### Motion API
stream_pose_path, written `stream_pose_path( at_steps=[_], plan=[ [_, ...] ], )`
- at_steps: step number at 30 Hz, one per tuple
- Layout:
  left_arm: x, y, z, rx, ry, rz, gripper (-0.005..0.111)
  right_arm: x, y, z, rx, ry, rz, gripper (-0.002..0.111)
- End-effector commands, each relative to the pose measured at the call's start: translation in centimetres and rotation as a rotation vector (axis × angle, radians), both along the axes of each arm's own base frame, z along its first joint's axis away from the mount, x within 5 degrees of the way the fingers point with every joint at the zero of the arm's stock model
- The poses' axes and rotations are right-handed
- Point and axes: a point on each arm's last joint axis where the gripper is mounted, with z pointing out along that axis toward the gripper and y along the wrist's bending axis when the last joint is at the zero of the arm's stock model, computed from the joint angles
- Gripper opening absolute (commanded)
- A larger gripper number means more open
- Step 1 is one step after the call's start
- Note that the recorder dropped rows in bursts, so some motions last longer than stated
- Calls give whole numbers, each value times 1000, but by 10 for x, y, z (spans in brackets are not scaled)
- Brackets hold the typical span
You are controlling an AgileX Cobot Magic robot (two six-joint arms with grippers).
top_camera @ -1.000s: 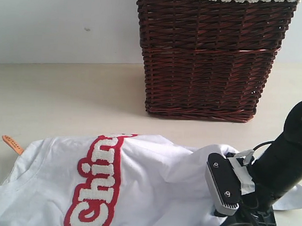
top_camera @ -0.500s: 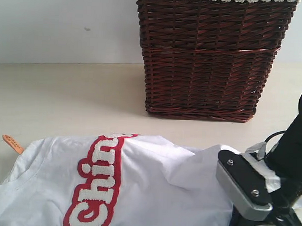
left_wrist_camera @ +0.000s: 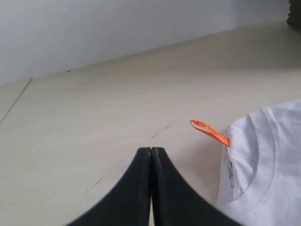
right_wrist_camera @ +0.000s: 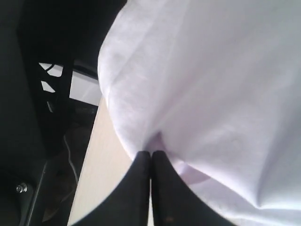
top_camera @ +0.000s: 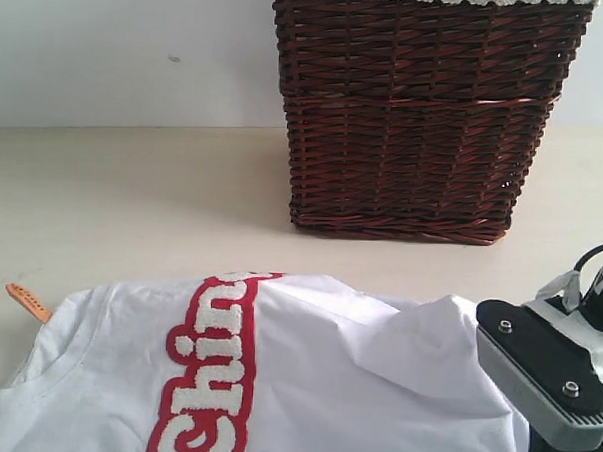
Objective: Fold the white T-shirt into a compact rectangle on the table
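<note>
Right end effector (right_wrist_camera: 150, 157) pinching white T-shirt (right_wrist_camera: 211, 84) edge near table (right_wrist_camera: 94, 179) edge.

Lighting: bright, even, diffuse; you get no hard glare.
Shadows: a soft one on the table (top_camera: 133, 199) beside and under the wicker basket (top_camera: 416, 121).
Exposure: the white T-shirt (top_camera: 354, 388) nearly washes out, its folds faint.
Focus: your right wrist view is soft, the close cloth blurred; your left wrist view is crisper.

White T-shirt (top_camera: 305, 376), rumpled, on table (top_camera: 133, 199)
</note>
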Motion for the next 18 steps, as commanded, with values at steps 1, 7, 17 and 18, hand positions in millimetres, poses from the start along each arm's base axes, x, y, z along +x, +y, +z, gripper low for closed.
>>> stream_pose_path(
  at_steps=[1,7,17,18],
  plan=[
    [0,0,-1,-6,-5,-4,0,-5,-4,3,-28,1,-15,0],
    [0,0,-1,-6,-5,-4,0,-26,5,6,126,56,-101,4],
    [0,0,-1,-6,-5,-4,0,-36,3,1,129,86,-114,55],
    [0,0,-1,-6,-5,-4,0,-34,4,5,141,68,-115,55]
  ],
)
